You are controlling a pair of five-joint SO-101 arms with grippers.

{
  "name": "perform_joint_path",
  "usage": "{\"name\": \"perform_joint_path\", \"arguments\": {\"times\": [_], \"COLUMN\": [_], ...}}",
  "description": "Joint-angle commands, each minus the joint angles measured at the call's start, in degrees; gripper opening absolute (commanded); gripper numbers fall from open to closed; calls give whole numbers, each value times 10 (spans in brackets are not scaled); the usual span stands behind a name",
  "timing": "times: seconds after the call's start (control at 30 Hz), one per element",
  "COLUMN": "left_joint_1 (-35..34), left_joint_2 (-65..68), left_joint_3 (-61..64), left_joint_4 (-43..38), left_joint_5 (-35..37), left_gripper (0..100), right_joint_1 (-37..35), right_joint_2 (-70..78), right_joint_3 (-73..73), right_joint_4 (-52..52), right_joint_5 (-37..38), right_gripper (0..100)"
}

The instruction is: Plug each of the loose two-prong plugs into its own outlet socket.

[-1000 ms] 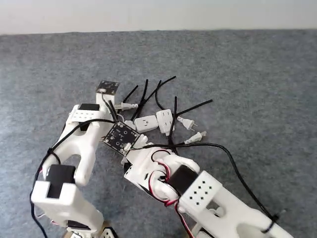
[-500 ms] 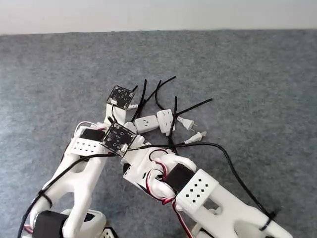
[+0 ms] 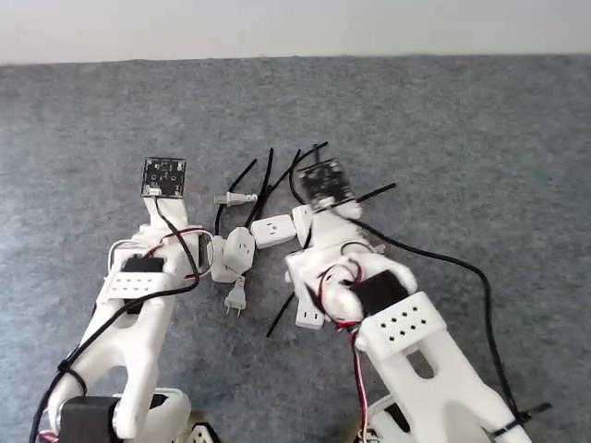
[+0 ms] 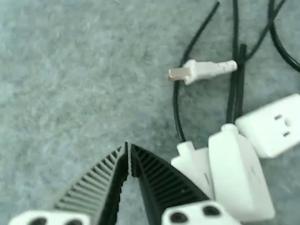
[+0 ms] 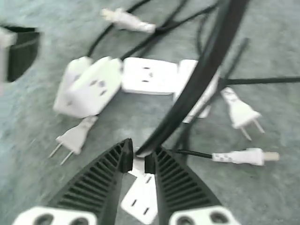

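Several white outlet blocks lie clustered on the grey carpet: one (image 3: 233, 254) beside my left arm, one (image 3: 272, 231) in the middle, one (image 3: 309, 314) under my right arm. A loose white plug (image 3: 233, 197) lies behind them and another (image 3: 235, 297) in front. My left gripper (image 4: 127, 149) is shut and holds nothing, just short of a plug (image 4: 201, 71) and beside an outlet (image 4: 239, 178). My right gripper (image 5: 138, 154) hovers almost shut above an outlet (image 5: 140, 197), with plugs (image 5: 75, 138) (image 5: 243, 157) on either side. A thick black cable (image 5: 206, 65) runs down to its tips.
Thin black cords (image 3: 268, 175) fan out behind the outlets and one (image 3: 277, 318) lies in front. The carpet (image 3: 480, 138) spreads out to the right and far back. A pale wall (image 3: 295, 28) bounds the far side.
My left arm has swung left, off the outlet cluster. My right arm has pushed forward over the outlets. An outlet and a plug now show near the front.
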Motion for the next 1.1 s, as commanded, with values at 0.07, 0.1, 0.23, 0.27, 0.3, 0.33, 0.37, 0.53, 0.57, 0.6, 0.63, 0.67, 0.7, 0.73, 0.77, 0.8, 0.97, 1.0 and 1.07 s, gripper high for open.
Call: {"name": "perform_joint_path", "arguments": {"times": [0.07, 0.1, 0.23, 0.27, 0.3, 0.33, 0.37, 0.53, 0.57, 0.6, 0.63, 0.67, 0.7, 0.73, 0.77, 0.8, 0.97, 1.0, 1.07], "left_joint_1": [-7, -7, -6, -6, -6, -5, -5, -4, -4, -4, -4, -4, -4, -4, -4, -4, -4, -4, -4], "left_joint_2": [-21, -21, -21, -21, -21, -21, -21, -21, -21, -21, -21, -21, -21, -21, -21, -21, -21, -21, -21], "left_joint_3": [1, 7, 24, 25, 25, 25, 25, 25, 25, 25, 25, 25, 25, 25, 25, 25, 25, 25, 25], "left_joint_4": [-67, -75, -105, -106, -106, -106, -106, -106, -106, -106, -106, -106, -106, -106, -106, -106, -106, -106, -106], "left_joint_5": [5, 5, 5, 5, 5, 5, 5, 4, 4, 4, 4, 4, 4, 4, 3, 3, 3, 3, 3], "left_gripper": [13, 13, 13, 13, 13, 13, 13, 13, 13, 13, 13, 13, 13, 13, 13, 13, 13, 13, 13], "right_joint_1": [27, 27, 28, 29, 37, 47, 55, 70, 71, 71, 71, 70, 69, 67, 67, 67, 66, 63, 47], "right_joint_2": [1, 1, 1, 1, 1, 1, 1, 0, -3, -6, -7, -12, -19, -29, -41, -54, -97, -97, -97], "right_joint_3": [4, 5, 9, 10, 15, 19, 25, 45, 49, 53, 54, 54, 55, 56, 60, 63, 93, 95, 98], "right_joint_4": [-40, -43, -42, -38, -38, -39, -40, -33, -31, -30, -29, -29, -29, -27, -22, -19, -24, -24, -24], "right_joint_5": [-8, -8, -8, -8, -8, -7, -5, 11, 12, 14, 14, 14, 14, 14, 13, 13, 15, 15, 16], "right_gripper": [8, 8, 8, 8, 8, 8, 7, 7, 7, 7, 7, 7, 7, 7, 7, 7, 7, 7, 7]}}
